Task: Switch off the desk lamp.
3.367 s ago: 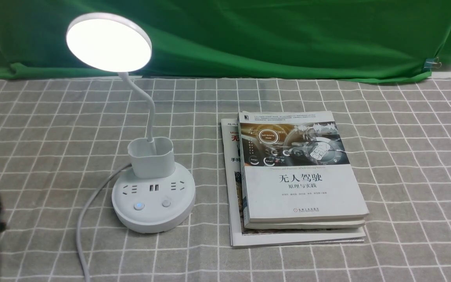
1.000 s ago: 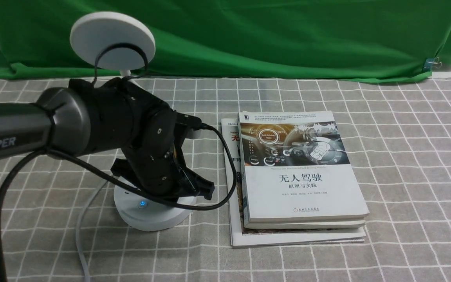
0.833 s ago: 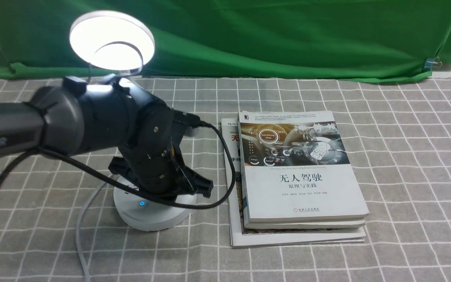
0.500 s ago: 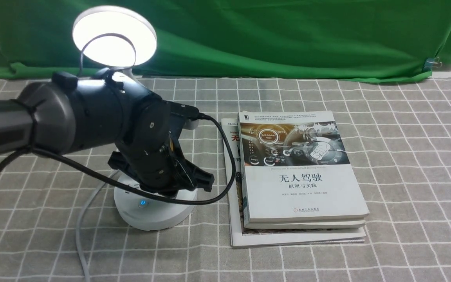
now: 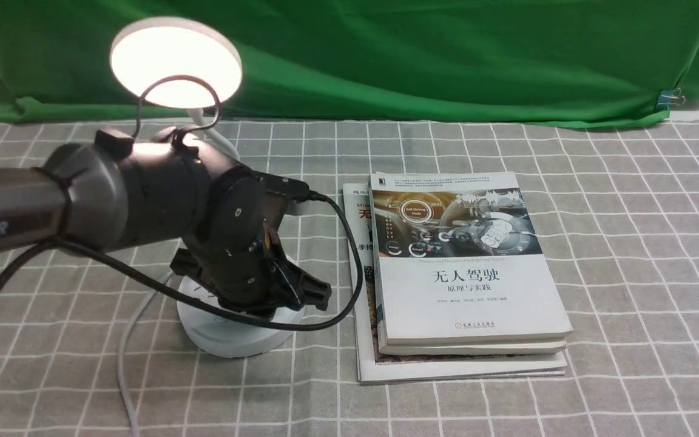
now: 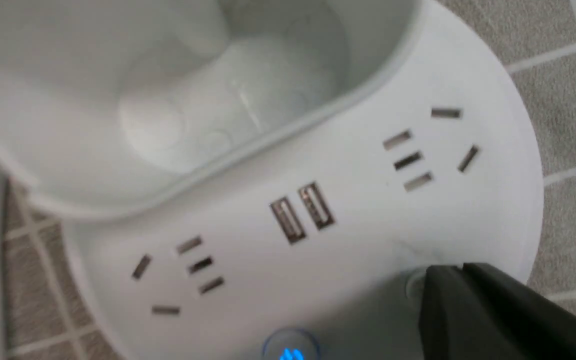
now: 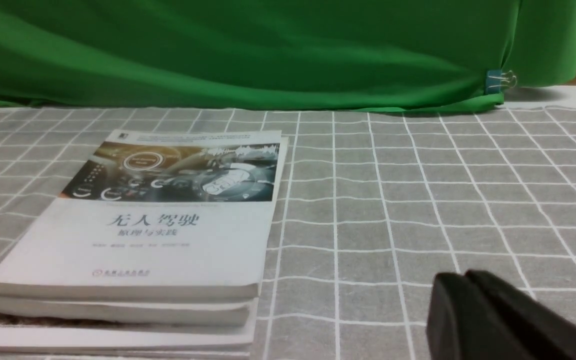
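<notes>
The desk lamp stands at the left of the table, its round head [image 5: 176, 62] glowing warm yellow-white. Its round white base [image 5: 228, 337] carries sockets, two USB ports [image 6: 302, 212] and a cup [image 6: 208, 100]. My left arm [image 5: 143, 194] reaches over the base and hides most of it in the front view. My left gripper [image 6: 445, 272] is shut, its tip resting on the round button [image 6: 414, 285] to the right on the base. The other button [image 6: 288, 350] glows blue. My right gripper [image 7: 460, 277] is shut and empty above the tablecloth, right of the books.
A stack of books [image 5: 465, 273] lies on a magazine just right of the lamp base. The lamp's white cord [image 5: 128, 346] runs toward the table's front edge. Green cloth [image 5: 446, 54] hangs along the back, held by a clip [image 5: 668, 97].
My left arm came in over the lamp base. The lamp went from bright white to off, then lit again, and now glows warmer and dimmer. The arm dipped slightly.
</notes>
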